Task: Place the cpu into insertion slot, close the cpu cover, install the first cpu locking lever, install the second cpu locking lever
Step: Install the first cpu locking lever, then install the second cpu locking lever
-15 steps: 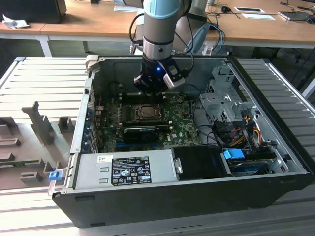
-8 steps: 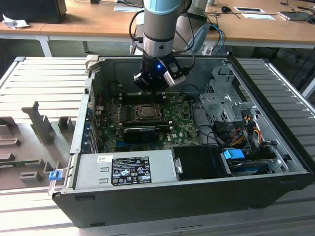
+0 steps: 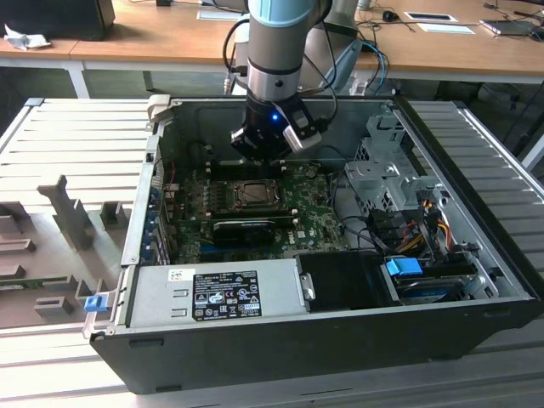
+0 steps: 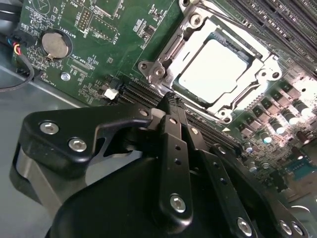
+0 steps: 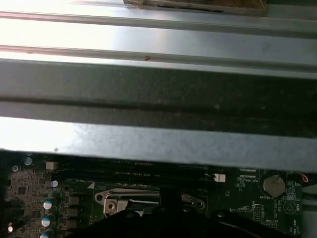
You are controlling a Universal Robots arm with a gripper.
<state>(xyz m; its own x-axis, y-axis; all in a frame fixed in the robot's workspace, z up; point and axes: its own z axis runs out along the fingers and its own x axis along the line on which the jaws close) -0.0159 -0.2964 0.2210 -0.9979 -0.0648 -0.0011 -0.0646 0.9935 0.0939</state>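
Observation:
The silvery cpu lies flat in the insertion slot on the green motherboard. The cpu cover, a metal frame, lies down around it with the chip showing through its window. My gripper hangs just above the board beside the slot's edge, its black fingers drawn together and shut with nothing between them. In the exterior view my gripper is inside the open computer case, slightly behind the slot. The first wrist view has the slot's metal edge just past the dark gripper.
A long black graphics card lies in front of the slot. The power supply fills the case's front, and a drive cage and cables stand at the exterior view's right. Memory slots and a coin battery flank the socket.

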